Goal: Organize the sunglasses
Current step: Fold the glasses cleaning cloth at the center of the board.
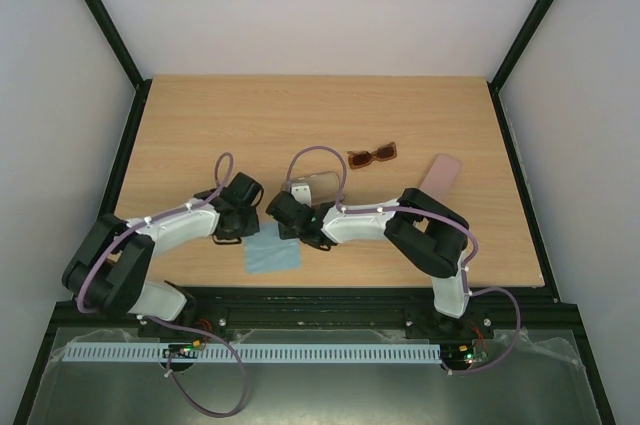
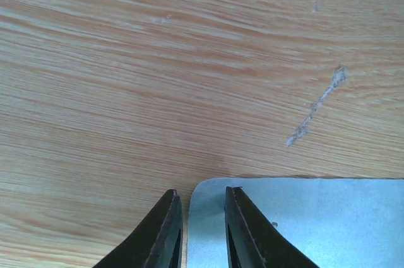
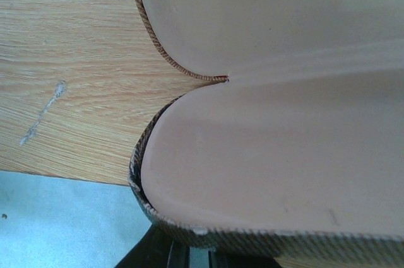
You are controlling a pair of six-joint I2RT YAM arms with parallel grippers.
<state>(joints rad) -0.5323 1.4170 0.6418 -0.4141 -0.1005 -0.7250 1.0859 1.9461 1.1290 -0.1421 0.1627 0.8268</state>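
Sunglasses with a reddish-brown frame lie on the counter, beyond the open case and left of the pink case. Left fingers stand narrowly apart over the blue cloth; the right fingers are nearly together.

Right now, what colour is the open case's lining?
Plain pale tan; the case lining shows best in the right wrist view.

From the open case on the table, the sunglasses lie at two o'clock and the cloth at seven o'clock; the flat case lies at four o'clock from the sunglasses.
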